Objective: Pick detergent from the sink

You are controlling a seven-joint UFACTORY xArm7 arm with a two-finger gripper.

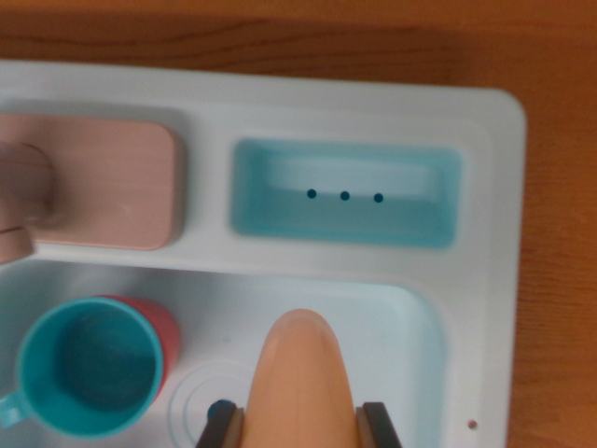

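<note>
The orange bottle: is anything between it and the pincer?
Nothing visible. The orange bottle already sits between the two dark fingers of the pincer at the bottom edge. The teal cup stands apart on the wrist view's left, in the sink.

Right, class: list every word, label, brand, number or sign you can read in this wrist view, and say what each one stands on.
None: no readable text anywhere in this view.
The orange detergent bottle between the fingers shows no label on its visible side.
The teal cup, white sink and pink board are plain.
The three dark dots in the blue tray are dots, not characters.
</note>
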